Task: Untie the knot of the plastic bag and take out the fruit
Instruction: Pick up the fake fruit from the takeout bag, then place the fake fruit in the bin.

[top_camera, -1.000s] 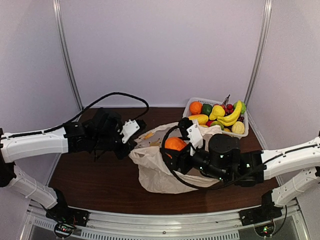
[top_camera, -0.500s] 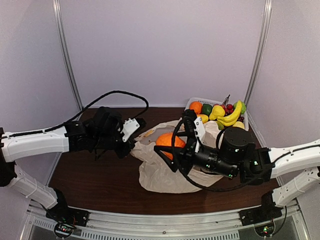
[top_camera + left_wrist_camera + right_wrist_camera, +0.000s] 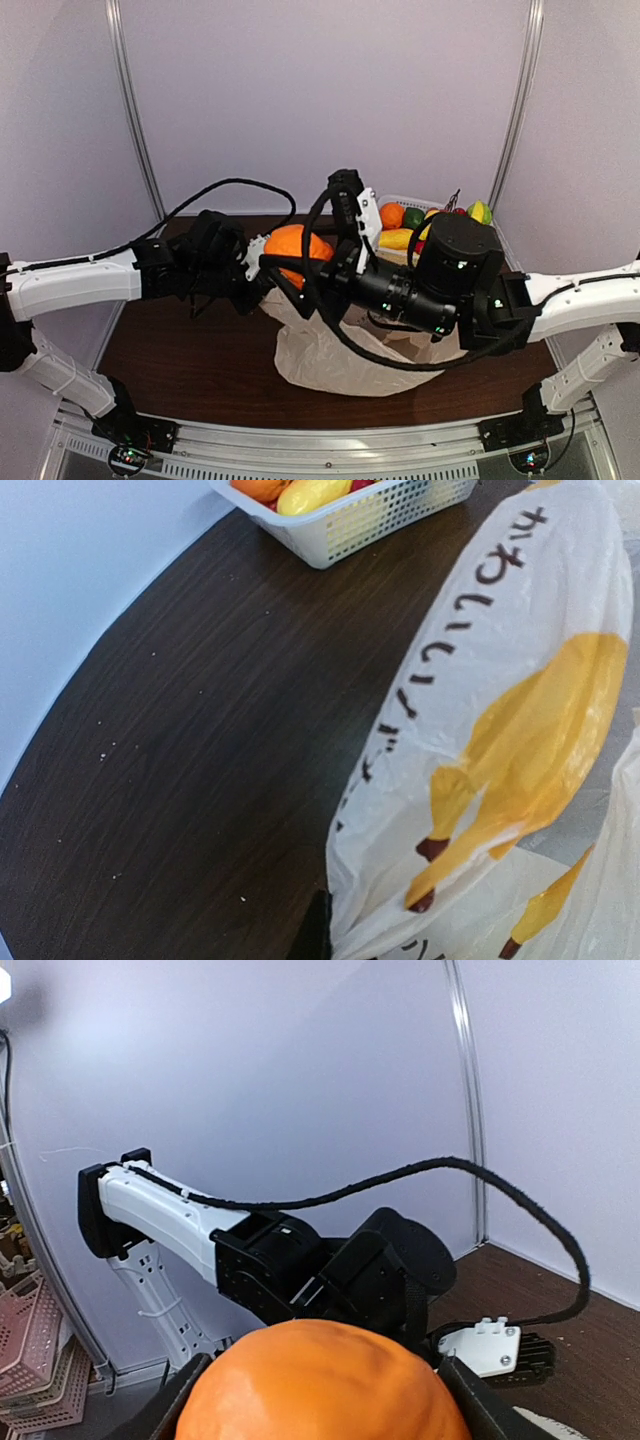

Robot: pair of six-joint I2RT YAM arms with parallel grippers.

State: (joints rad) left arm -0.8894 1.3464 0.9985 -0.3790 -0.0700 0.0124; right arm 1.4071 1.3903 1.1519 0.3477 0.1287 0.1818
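Right pincer (image 3: 300, 252) is grasping a round orange toy fruit (image 3: 290, 243) between wide-set jaws and is lifting it higher and further left than a second ago, clear above the thin, crinkly cream plastic bag (image 3: 330, 358) slumping open on the dark wooden tabletop (image 3: 190, 350). Left pincer (image 3: 256, 282), clenched tight, is pinching the bag's rim; no knot is showing, so the untying looks done and unloading is under way, probably toward the white lattice basket (image 3: 390, 525).

Pale lilac walls (image 3: 320, 100) with metal corner strips (image 3: 136, 110) enclose a dark wooden table (image 3: 200, 350)
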